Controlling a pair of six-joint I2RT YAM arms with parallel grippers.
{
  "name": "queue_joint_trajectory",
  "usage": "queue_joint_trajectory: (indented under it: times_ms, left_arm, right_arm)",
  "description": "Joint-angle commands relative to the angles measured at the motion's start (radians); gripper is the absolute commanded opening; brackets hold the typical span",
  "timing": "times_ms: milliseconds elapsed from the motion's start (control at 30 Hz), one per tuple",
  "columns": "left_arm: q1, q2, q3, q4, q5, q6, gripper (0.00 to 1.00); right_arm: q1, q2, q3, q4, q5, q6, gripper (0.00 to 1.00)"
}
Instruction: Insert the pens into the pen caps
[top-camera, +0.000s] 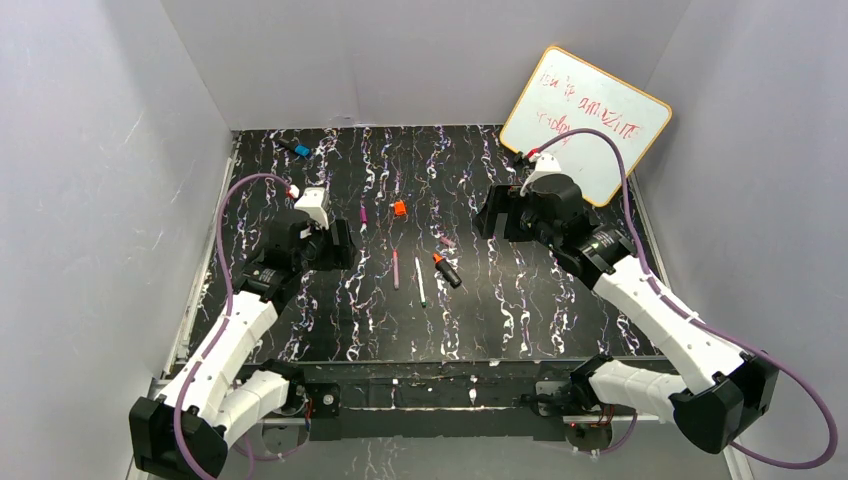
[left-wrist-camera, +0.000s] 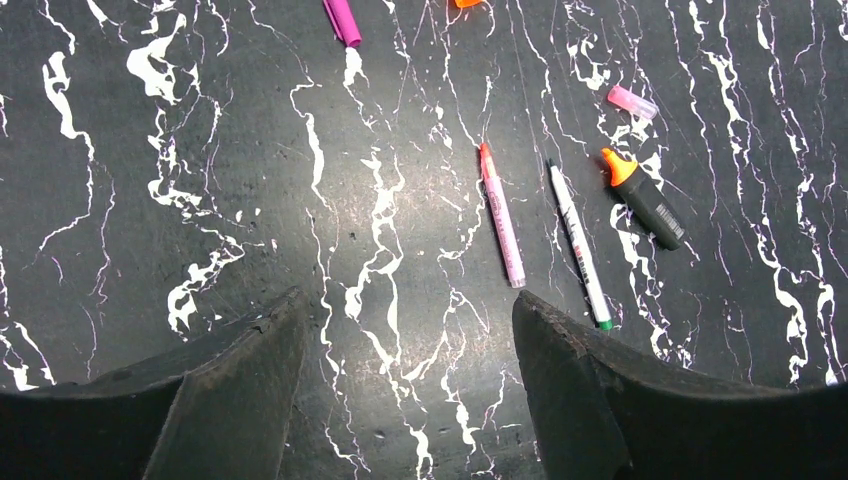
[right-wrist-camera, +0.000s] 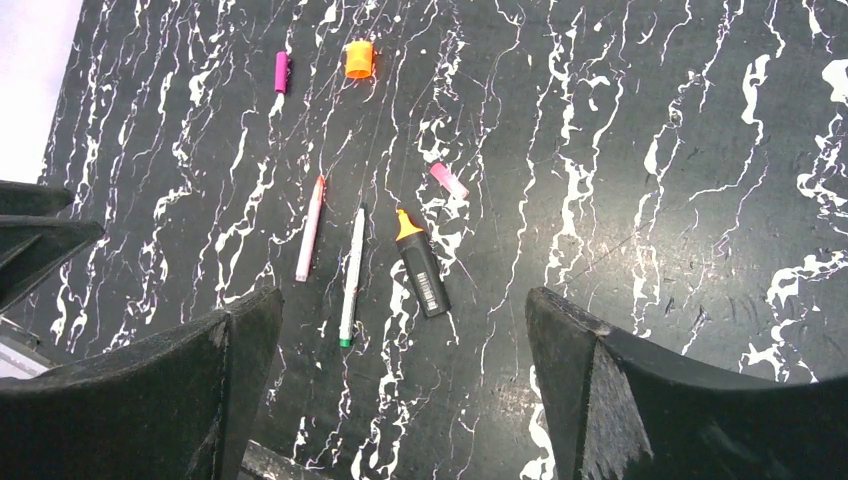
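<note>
Three pens lie side by side mid-table: a thin pink pen (top-camera: 395, 268), a thin white pen (top-camera: 420, 281) and a short black marker with an orange tip (top-camera: 447, 270). The stubby orange cap (top-camera: 399, 208), magenta cap (top-camera: 363, 214) and pale pink cap (top-camera: 447, 241) lie apart, farther back. My left gripper (top-camera: 340, 245) is open and empty, left of the pens; its wrist view shows the pink pen (left-wrist-camera: 501, 215), white pen (left-wrist-camera: 579, 245) and black marker (left-wrist-camera: 645, 198). My right gripper (top-camera: 490, 215) is open and empty, right of them; its view shows the black marker (right-wrist-camera: 421, 264) and orange cap (right-wrist-camera: 359, 59).
A black marker with a blue end (top-camera: 295, 148) lies at the far left back. A whiteboard (top-camera: 585, 120) with red writing leans in the back right corner. Grey walls enclose the black marbled table (top-camera: 540, 290).
</note>
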Motion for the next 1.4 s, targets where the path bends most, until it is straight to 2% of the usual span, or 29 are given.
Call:
queue_joint_trajectory:
  times_ms: [0,167,300,400,800,1000,1267,1367]
  left_arm:
    - [0.000,-0.021,0.053,-0.032,0.013,0.029,0.72]
    - [0.003,-0.032,0.070,-0.055,0.014,0.053,0.73]
    - [0.014,-0.033,0.050,-0.026,0.087,0.030,0.73]
    - [0.019,-0.042,0.029,0.005,0.139,-0.002,0.73]
    - [0.023,-0.085,0.014,-0.040,0.156,-0.013,0.73]
    - [0.024,-0.093,0.017,-0.061,0.150,0.003,0.73]
    - [0.025,-0.101,0.027,-0.100,0.135,0.038,0.73]
    - [0.024,-0.100,0.024,-0.103,0.132,0.041,0.73]
  right_arm:
    - [0.000,-0.045,0.025,0.063,0.000,-0.019,0.99]
    - [-0.002,-0.037,0.019,0.057,-0.085,-0.128,0.99]
    - [-0.001,0.163,0.157,-0.104,-0.103,-0.142,0.99]
    - [-0.001,0.249,0.175,-0.084,-0.098,-0.146,0.98]
    - [0.007,0.575,0.300,-0.064,-0.112,-0.199,0.74]
    - [0.103,0.717,0.373,-0.095,-0.068,-0.250,0.71]
    - [0.173,0.782,0.359,-0.127,-0.020,-0.263,0.71]
    - [0.189,0.797,0.337,-0.128,0.005,-0.260,0.67]
